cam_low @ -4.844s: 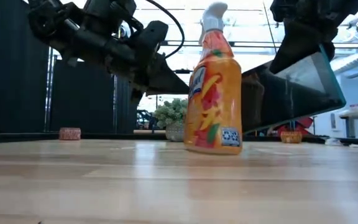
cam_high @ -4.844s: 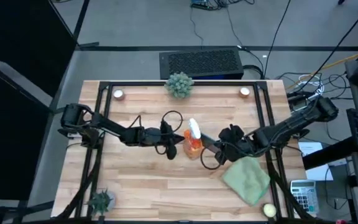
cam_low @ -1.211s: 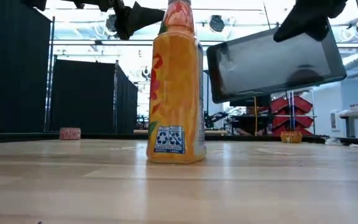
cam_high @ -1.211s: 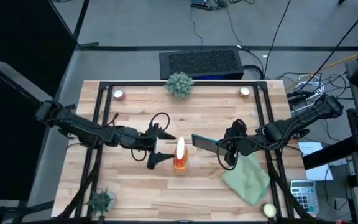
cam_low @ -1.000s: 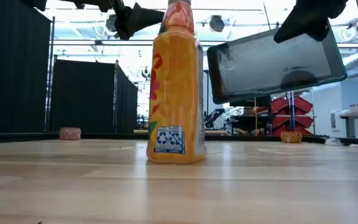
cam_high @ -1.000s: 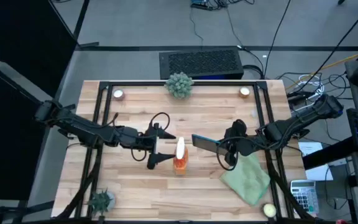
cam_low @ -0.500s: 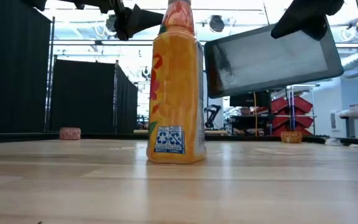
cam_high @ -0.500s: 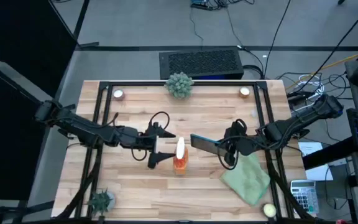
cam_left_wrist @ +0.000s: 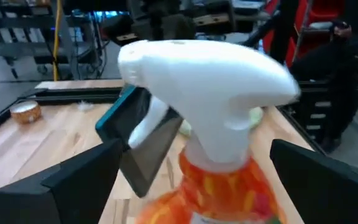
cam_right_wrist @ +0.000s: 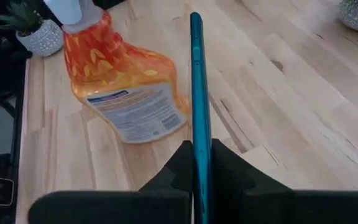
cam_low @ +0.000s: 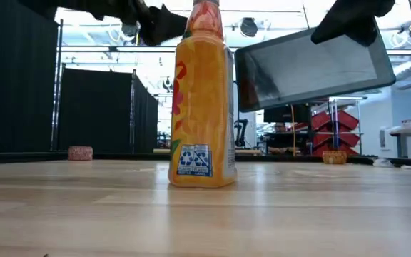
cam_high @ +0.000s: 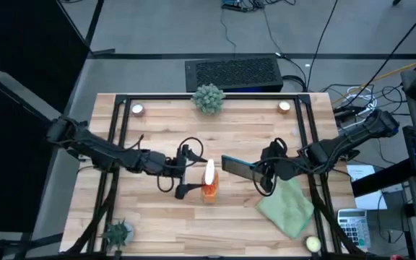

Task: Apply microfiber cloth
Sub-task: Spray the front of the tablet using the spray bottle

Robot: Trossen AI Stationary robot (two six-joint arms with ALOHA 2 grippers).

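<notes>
Right hand clamps the tablet edge-on; left hand gapes around the spray bottle. Beside the tablet, the microfiber cloth (soft, limp, light) probably wants pinching at a rumpled fold.

Robotics lab, black curtains, ceiling light rig, floor cables, wooden worktable

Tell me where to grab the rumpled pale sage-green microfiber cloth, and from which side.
Come from straight above and pinch a raised fold near the pale sage-green microfiber cloth's middle. It lies flat and rumpled on the wooden table, so its edges offer little to catch, and its upper corner sits under the right arm.
</notes>
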